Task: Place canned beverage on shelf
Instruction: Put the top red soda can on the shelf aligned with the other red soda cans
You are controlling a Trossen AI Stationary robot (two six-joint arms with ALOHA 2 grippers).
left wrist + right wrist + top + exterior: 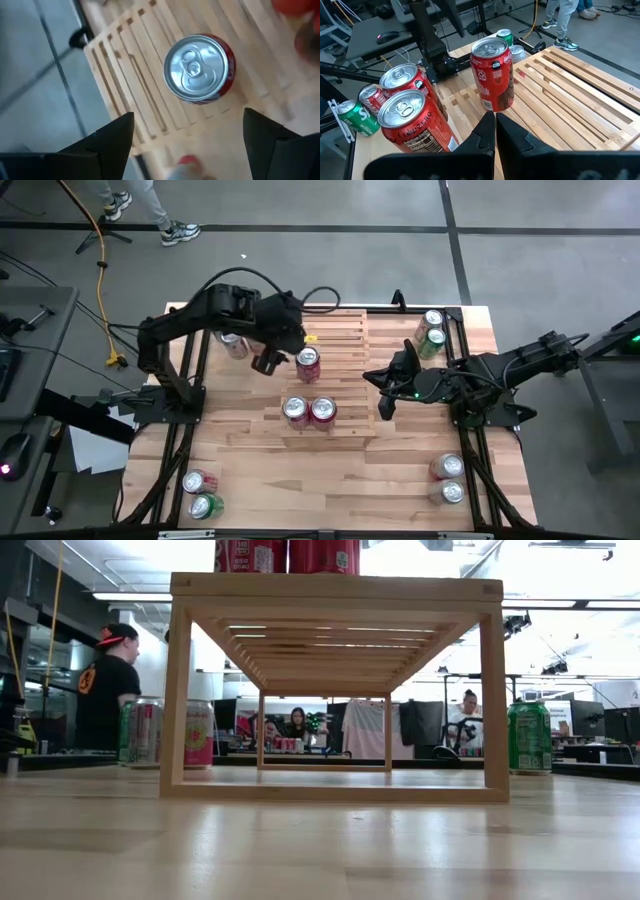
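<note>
The pale-wood slatted shelf (335,370) stands in the middle of the table. On its top stands a red can (308,362), upright on its base, seen from above in the left wrist view (197,67). My left gripper (272,362) hovers just left of and above this can, open (187,145), with nothing between its fingers. Two more red cans (295,411) (323,410) stand side by side at the near end of the same top. My right gripper (383,402) waits shut (495,131) over the shelf's right part, pointing at the cans.
Other cans stand on the tabletop: two at the far right (432,330), two at the near right (449,480), two at the near left (200,494), two under the left arm (235,345). People show in the room beyond (110,680).
</note>
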